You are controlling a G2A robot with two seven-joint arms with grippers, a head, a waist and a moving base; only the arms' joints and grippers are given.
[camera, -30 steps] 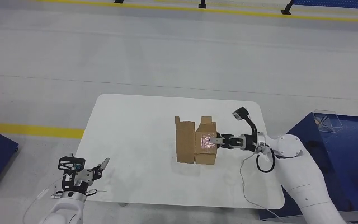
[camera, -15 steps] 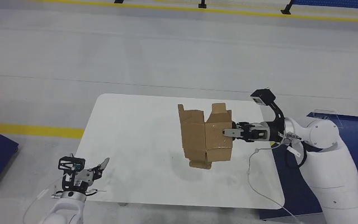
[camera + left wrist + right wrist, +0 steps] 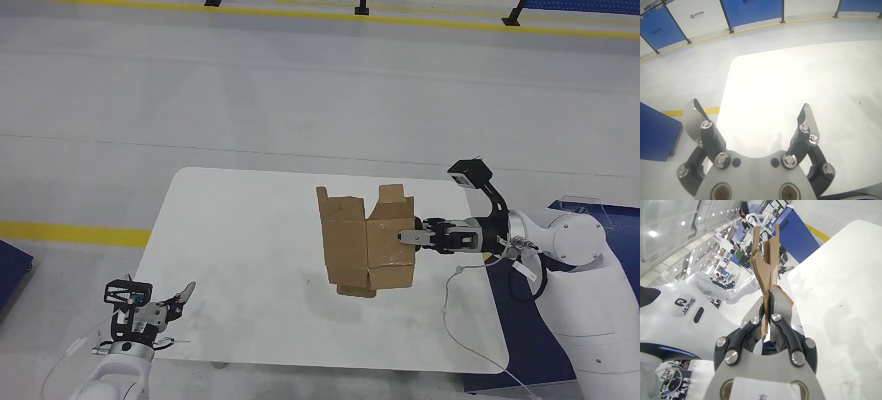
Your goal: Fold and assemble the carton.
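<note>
Carton (image 3: pixel 365 245), partly open with flaps splayed, hangs above the white table (image 3: pixel 240 260) at centre right of the top view, one edge pinched tight in my right gripper (image 3: pixel 405 237); my left gripper (image 3: pixel 751 108) hovers at lower left, beside the table's corner, jaws spread wide.

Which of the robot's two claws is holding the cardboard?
The right gripper, shut on the edge of the carton and holding it over the table; the left gripper stands open and empty.
</note>
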